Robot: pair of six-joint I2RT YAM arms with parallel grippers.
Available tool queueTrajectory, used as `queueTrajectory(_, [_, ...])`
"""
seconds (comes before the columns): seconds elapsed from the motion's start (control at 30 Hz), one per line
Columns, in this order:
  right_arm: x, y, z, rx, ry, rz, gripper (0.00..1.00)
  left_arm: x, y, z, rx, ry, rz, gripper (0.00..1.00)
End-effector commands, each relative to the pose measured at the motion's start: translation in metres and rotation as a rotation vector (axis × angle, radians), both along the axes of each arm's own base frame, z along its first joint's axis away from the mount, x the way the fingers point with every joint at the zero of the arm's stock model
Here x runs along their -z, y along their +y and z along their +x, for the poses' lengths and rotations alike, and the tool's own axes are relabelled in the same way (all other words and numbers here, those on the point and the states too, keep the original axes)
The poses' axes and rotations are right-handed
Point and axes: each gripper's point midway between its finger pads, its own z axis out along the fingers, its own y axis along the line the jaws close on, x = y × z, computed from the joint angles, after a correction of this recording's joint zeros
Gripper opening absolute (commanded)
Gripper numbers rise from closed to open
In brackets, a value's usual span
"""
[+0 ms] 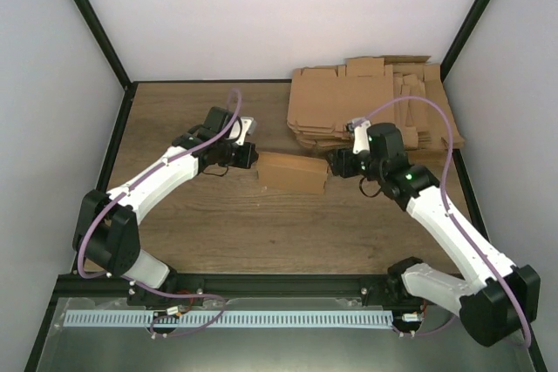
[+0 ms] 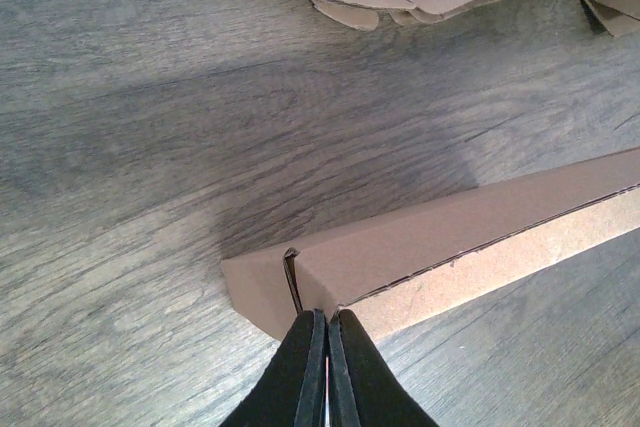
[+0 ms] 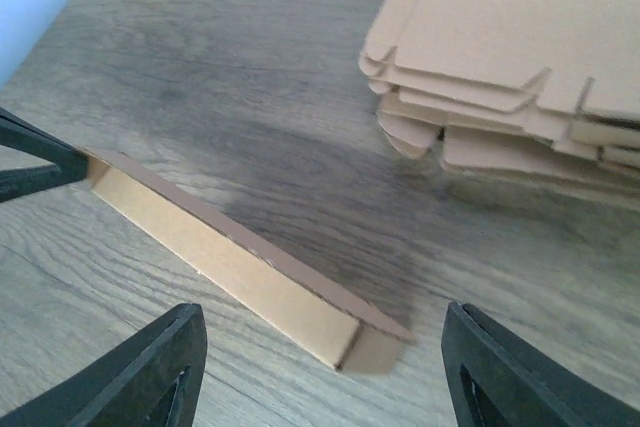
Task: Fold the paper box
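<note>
My left fingers [image 2: 300, 377] are pressed shut together, their tips against the left end corner of the paper box [image 1: 293, 172]. The box lies low on the wooden table [image 1: 218, 233] between my two arms. My right fingers [image 3: 150, 367] stand spread apart, flanking the box's right end without touching it. A pile of cardboard blanks [image 1: 370, 102] lies just behind.

Left arm [image 1: 157, 176] and right arm [image 1: 458, 228] have white links, black joints, purple cables [image 1: 451, 158], black pincer fingers [image 3: 120, 377].
</note>
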Motion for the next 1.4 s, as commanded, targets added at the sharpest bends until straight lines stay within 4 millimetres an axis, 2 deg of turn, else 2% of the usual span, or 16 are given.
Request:
queueTrajectory(0.0, [-0.005, -0.021, -0.004, 0.11, -0.053, -0.001, 0.69, 0.005, 0.001, -0.007, 0.014, 0.022, 0.019, 0.04])
queueTrajectory(0.23, [0.018, -0.03, -0.005, 0.136, -0.004, -0.072, 0.69, 0.005, 0.002, -0.01, 0.017, 0.022, 0.016, 0.04])
queueTrajectory(0.47, [0.033, -0.028, -0.006, 0.091, 0.021, -0.131, 0.72, 0.001, 0.001, -0.01, 0.021, 0.016, 0.01, 0.04])
queueTrajectory(0.8, [0.043, -0.025, -0.01, 0.072, 0.042, -0.111, 0.71, 0.001, 0.001, -0.01, 0.023, 0.015, 0.015, 0.04])
queueTrajectory(0.9, [0.042, -0.022, -0.012, 0.05, 0.032, -0.11, 0.65, 0.002, 0.002, -0.01, 0.024, 0.017, 0.017, 0.04])
queueTrajectory(0.97, [0.042, -0.02, -0.013, 0.039, 0.033, -0.101, 0.58, 0.002, 0.002, -0.01, 0.024, 0.017, 0.016, 0.04])
queueTrajectory(1.07, [0.046, -0.015, -0.015, 0.005, 0.05, -0.092, 0.55, 0.003, 0.002, -0.011, 0.023, 0.02, 0.019, 0.04])
queueTrajectory(1.2, [0.048, -0.007, -0.014, -0.039, 0.053, -0.083, 0.58, 0.002, 0.002, -0.011, 0.025, 0.017, 0.018, 0.04])
queueTrajectory(1.37, [0.045, 0.002, -0.003, -0.069, 0.05, -0.091, 0.59, 0.002, 0.002, -0.011, 0.026, 0.016, 0.021, 0.04])
